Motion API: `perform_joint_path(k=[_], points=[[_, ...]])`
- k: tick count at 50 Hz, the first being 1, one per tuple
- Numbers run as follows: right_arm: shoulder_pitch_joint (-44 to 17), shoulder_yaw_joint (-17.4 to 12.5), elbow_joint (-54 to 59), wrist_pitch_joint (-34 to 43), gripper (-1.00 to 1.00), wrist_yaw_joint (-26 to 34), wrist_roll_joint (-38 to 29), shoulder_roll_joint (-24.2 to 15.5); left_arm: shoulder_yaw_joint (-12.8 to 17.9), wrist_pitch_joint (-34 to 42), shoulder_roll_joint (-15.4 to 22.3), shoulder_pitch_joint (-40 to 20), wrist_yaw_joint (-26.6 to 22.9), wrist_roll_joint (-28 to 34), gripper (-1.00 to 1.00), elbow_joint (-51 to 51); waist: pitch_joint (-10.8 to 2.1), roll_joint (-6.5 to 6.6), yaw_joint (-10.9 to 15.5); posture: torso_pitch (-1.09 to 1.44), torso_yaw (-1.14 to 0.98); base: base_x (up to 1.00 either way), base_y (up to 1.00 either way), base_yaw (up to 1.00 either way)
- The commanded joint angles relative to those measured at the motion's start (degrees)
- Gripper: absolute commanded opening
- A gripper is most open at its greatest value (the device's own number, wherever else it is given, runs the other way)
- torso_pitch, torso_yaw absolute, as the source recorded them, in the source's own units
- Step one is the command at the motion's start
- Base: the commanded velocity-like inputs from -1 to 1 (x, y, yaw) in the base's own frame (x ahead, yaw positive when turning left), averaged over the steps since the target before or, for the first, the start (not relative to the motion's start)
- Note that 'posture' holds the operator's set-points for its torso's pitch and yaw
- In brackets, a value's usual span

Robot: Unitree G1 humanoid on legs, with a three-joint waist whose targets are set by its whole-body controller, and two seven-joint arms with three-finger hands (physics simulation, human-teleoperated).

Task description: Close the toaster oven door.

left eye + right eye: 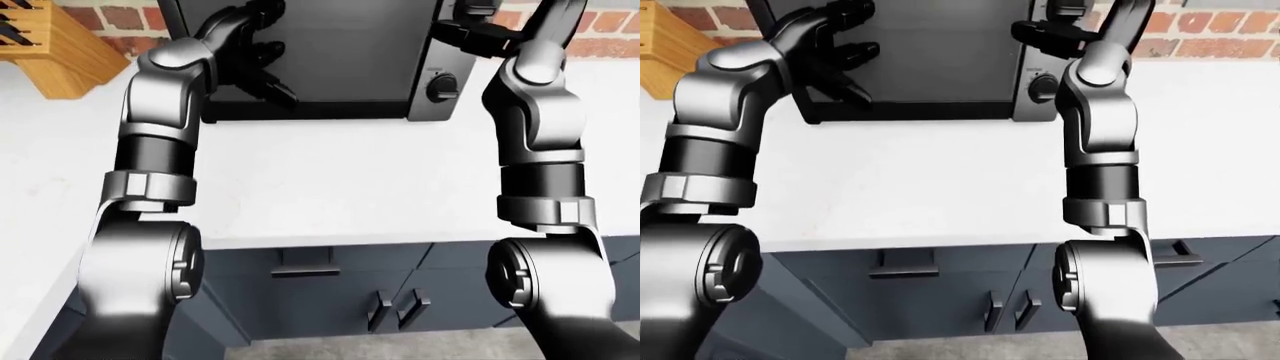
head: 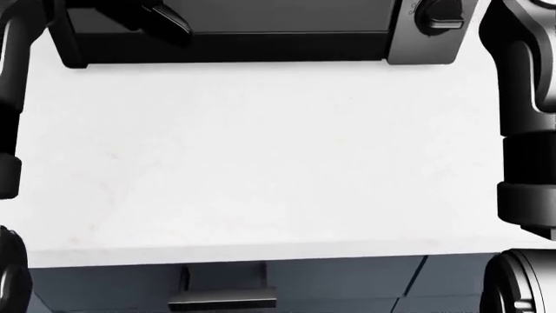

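The toaster oven (image 1: 300, 112) stands at the top of the left-eye view on the white counter (image 1: 330, 187). Its dark glass door (image 1: 345, 52) is upright and looks flush with the body. My left hand (image 1: 268, 56) is open, its fingers spread against the door's left side. At the oven's upper right corner my right hand (image 1: 470, 34) is open too, above the silver control panel and its black knob (image 1: 441, 86). The head view shows only the oven's lower edge (image 2: 261, 49). The top of the oven is cut off in every view.
A wooden knife block (image 1: 50, 49) stands at the top left, before a brick wall (image 1: 610, 34). Dark cabinet doors and a drawer handle (image 1: 305, 270) lie below the counter's near edge. My forearms frame the counter on both sides.
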Motion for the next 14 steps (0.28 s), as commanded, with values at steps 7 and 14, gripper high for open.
perform_joint_path(k=[7,14], points=[[-1.9,-0.5,-1.4,0.5,1.00,-0.5,-0.1,-0.9,1.6,-6.4,1.5,-6.2,4.5,1.7,1.00,4.8,-1.85,-0.18,0.2,0.00,0.00,0.00,0.00,0.00],[-2.2,-0.4,-1.2,0.5,1.00,-0.6,0.3,-1.0,1.5,-8.7,1.7,-8.4,4.9,2.1,1.00,9.2,-1.79,-0.18,0.1,0.00,0.00,0.00,0.00,0.00]])
